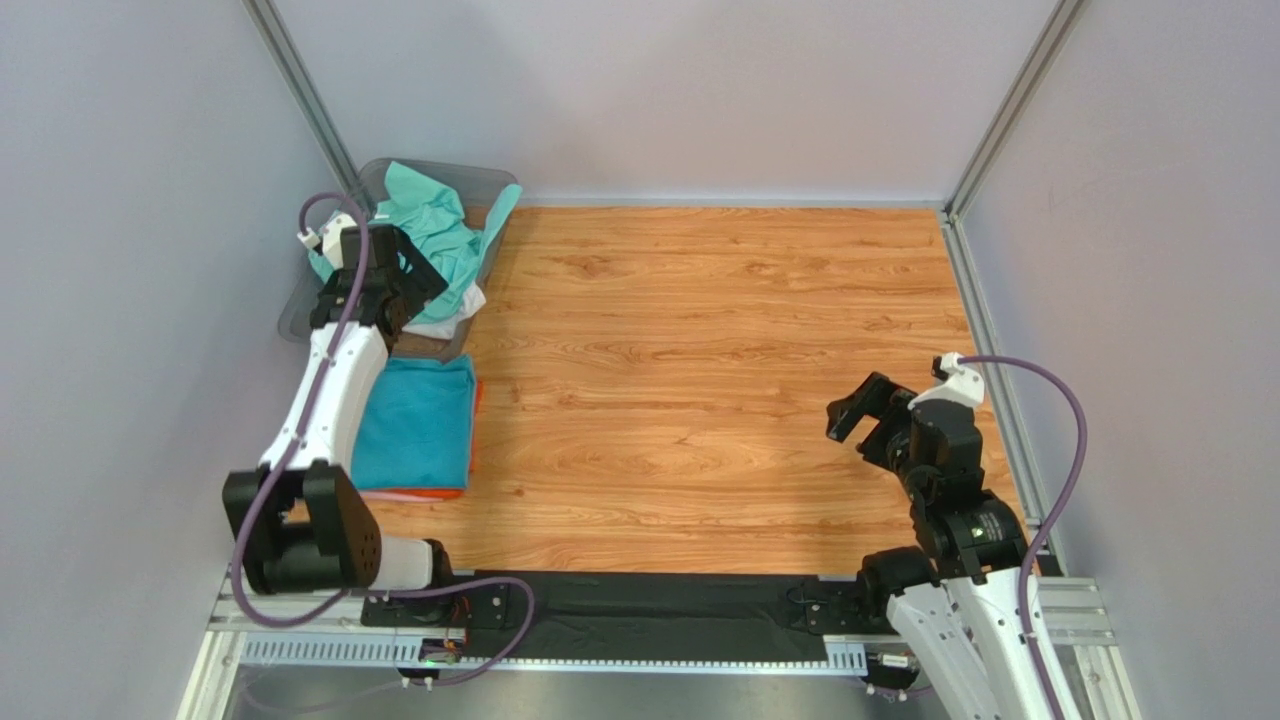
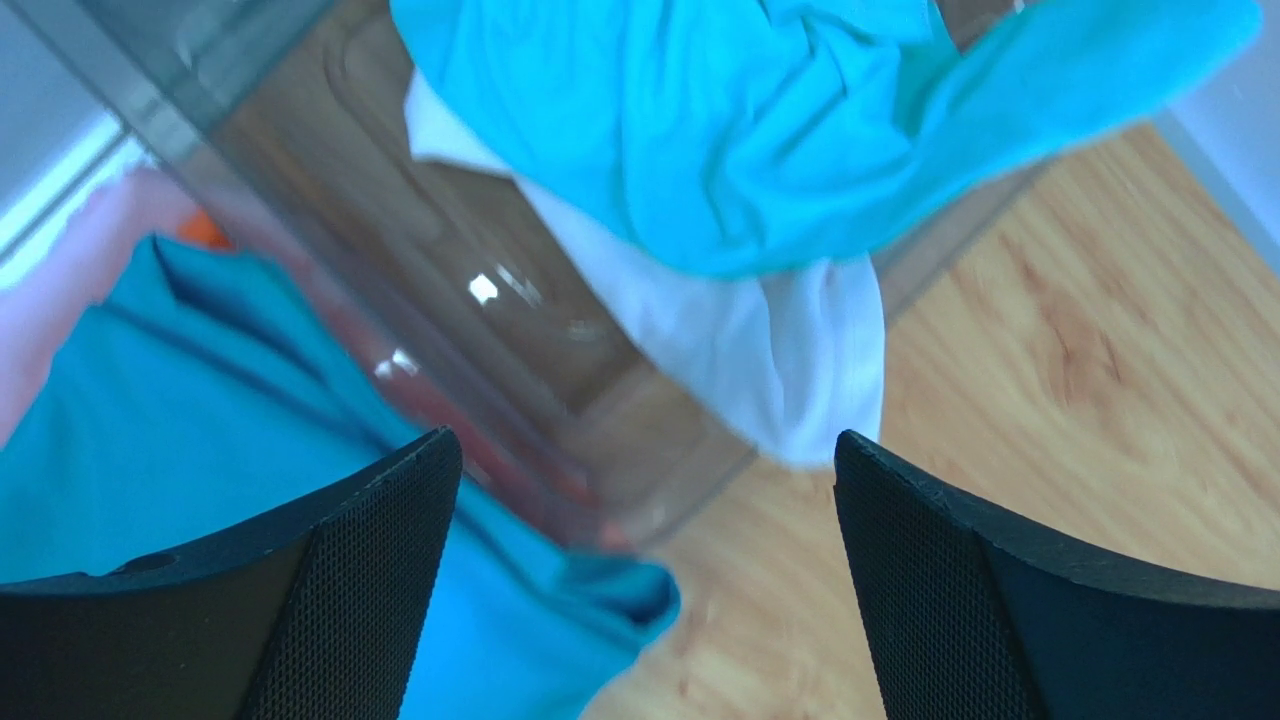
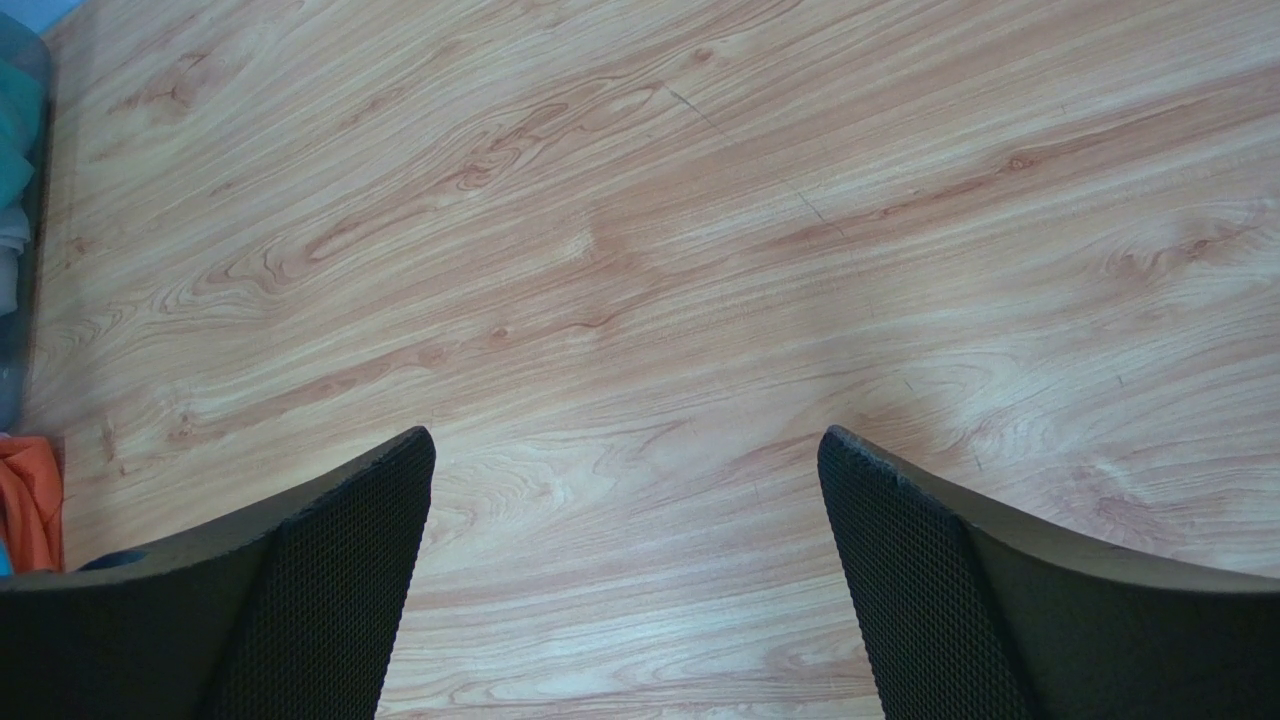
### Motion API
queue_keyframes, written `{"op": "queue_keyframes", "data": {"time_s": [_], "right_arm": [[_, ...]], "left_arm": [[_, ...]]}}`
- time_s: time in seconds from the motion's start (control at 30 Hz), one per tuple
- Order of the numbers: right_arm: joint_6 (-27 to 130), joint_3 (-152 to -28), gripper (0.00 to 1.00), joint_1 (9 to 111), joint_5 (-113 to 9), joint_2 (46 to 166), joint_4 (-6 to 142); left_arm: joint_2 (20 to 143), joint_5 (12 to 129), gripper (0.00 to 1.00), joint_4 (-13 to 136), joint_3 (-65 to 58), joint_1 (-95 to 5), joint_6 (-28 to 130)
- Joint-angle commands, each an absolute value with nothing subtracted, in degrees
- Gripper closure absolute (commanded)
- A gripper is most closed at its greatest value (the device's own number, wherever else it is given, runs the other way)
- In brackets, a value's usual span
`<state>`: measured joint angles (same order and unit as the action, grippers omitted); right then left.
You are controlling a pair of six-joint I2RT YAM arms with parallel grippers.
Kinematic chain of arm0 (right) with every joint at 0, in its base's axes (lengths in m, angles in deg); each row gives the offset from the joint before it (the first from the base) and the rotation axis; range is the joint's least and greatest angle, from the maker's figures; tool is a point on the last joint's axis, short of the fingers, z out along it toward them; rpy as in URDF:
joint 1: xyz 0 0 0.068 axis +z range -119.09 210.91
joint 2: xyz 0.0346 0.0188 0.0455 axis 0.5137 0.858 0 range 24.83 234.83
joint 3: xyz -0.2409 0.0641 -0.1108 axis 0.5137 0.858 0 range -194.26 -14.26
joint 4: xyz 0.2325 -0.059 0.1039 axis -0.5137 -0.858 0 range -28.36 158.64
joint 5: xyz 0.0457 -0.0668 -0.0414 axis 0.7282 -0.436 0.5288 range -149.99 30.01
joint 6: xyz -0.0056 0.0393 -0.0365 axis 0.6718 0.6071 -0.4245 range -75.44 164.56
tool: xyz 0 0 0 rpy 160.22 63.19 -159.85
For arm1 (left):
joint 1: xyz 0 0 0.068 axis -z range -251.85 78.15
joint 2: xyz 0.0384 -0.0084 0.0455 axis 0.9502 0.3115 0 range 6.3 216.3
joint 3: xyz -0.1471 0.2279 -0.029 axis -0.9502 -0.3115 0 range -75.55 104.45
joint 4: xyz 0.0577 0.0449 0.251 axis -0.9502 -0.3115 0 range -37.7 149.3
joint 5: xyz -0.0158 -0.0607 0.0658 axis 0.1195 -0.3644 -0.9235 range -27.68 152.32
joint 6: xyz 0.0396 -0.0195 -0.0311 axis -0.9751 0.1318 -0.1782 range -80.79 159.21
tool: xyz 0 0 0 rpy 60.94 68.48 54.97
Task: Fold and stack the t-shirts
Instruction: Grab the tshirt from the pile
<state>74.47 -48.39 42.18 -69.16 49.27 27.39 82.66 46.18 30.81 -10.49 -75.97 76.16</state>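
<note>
Hovering my left claw (image 2: 646, 450), jaws wide and empty, over the bin (image 1: 451, 174), where the mint tee (image 2: 706, 135) and white tee (image 2: 751, 345) spill over the rim unfolded, likely the next picks. The teal tee (image 1: 418, 428) lies folded atop the stack beside the bin. My right claw (image 3: 624, 443) hangs open above the worktop (image 3: 676, 225), placed to help spread cloth.
</note>
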Motion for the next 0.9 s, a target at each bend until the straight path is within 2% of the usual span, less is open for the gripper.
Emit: {"op": "queue_keyframes", "data": {"time_s": [0.0, 0.37, 0.5, 0.57, 0.6, 0.7, 0.77, 0.8, 0.83, 0.87], "right_arm": [[73.4, -50.4, 0.00, 42.1, -68.4, 49.6, 29.4], [73.3, -50.3, 0.00, 42.1, -69.2, 50.5, 29.4], [73.3, -50.6, 0.00, 42.1, -69.2, 51.6, 29.2], [73.3, -50.6, 0.00, 42.1, -69.4, 51.8, 29.2], [73.2, -50.6, 0.00, 42.0, -69.4, 51.9, 29.3], [73.2, -50.6, 0.00, 42.1, -69.6, 52.0, 29.2], [73.3, -50.6, 0.00, 42.0, -69.6, 52.0, 29.3], [73.2, -50.6, 0.00, 42.0, -69.6, 52.1, 29.3], [73.2, -50.6, 0.00, 42.1, -69.5, 52.0, 29.3], [73.2, -50.6, 0.00, 42.0, -69.5, 51.9, 29.2]], "left_arm": [[91.4, 43.6, 0.00, 34.9, -2.3, -78.9, 73.4], [125.0, 46.6, 0.01, 27.3, 27.6, -82.7, 69.4], [133.5, 50.4, 0.10, 22.1, 38.3, -83.5, 69.7], [136.4, 50.5, 0.16, 21.5, 39.8, -83.5, 69.6], [136.8, 50.4, 0.24, 21.3, 40.0, -83.6, 69.8], [137.4, 49.9, 0.33, 21.3, 39.2, -83.5, 70.6], [137.6, 49.7, 0.46, 21.3, 39.2, -83.6, 70.4], [137.5, 50.1, 0.62, 21.2, 39.3, -83.7, 70.3], [137.3, 50.5, 0.71, 21.2, 39.4, -83.9, 69.8], [137.0, 51.0, 0.88, 20.7, 39.8, -84.0, 69.7]]}}
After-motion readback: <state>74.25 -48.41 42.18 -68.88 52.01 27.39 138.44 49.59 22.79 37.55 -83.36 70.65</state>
